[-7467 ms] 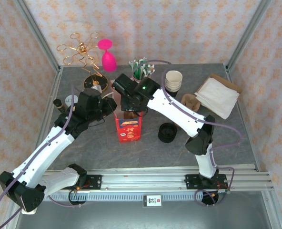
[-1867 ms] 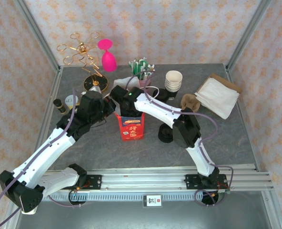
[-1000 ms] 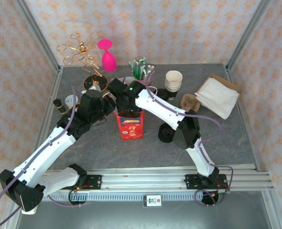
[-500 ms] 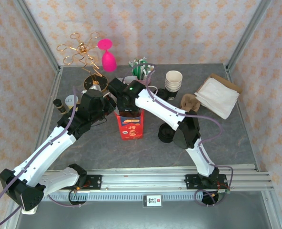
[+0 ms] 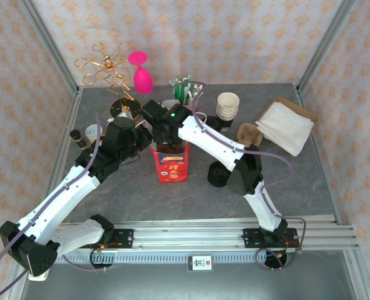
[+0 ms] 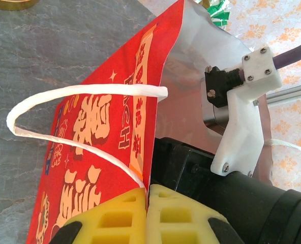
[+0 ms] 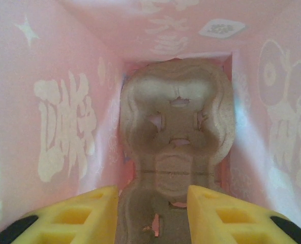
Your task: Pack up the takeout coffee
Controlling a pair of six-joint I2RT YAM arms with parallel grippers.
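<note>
The left claw [image 6: 147, 195] is clamped on the rim of the red bag [image 6: 99, 137]. Inside it, the right claw [image 7: 153, 198] straddles a pulp cup tray [image 7: 176, 132]; gripping or not, I can't tell. The takeout coffee [image 5: 216, 175] stands just right of the bag.

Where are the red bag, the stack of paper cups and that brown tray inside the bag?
red bag [image 5: 170, 167]: top view, on its printed front face.
stack of paper cups [image 5: 227, 110]: top view, on the stack's side wall.
brown tray [image 7: 177, 133]: right wrist view, on its middle, between the cup hollows.
</note>
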